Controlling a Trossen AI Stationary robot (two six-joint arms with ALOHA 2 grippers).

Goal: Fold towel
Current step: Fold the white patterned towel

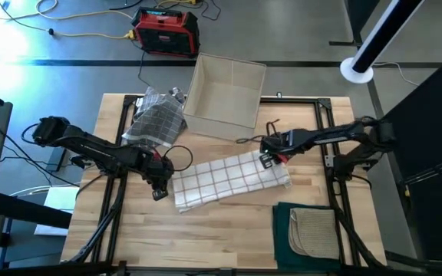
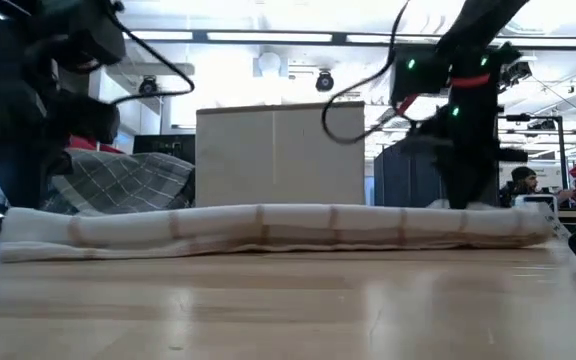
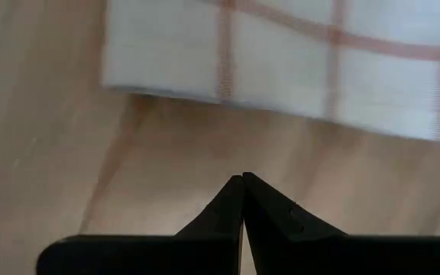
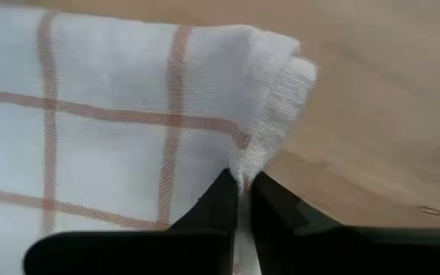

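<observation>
One white checked towel point(image 1: 229, 180); right gripper point(image 4: 239, 192) apparently pinches its edge, left gripper point(image 3: 242, 191) closed, empty

Both arms point(image 1: 90, 146) black, jointed, w/ loose black cables; red marks by each gripper; green lights on right arm point(image 2: 458, 90).

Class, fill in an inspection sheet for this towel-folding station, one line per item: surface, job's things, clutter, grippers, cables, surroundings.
Surface: wooden table, bare at the front.
Job's things: white checked towel lying folded in a long strip across the middle.
Clutter: grey plaid cloth, beige box, green cloth under a tan cloth.
Grippers: left gripper shut, empty, just off the towel's end; right gripper pinching the other end's edge.
Cables: yellow cable on the floor.
Surroundings: red device on the floor.
</observation>
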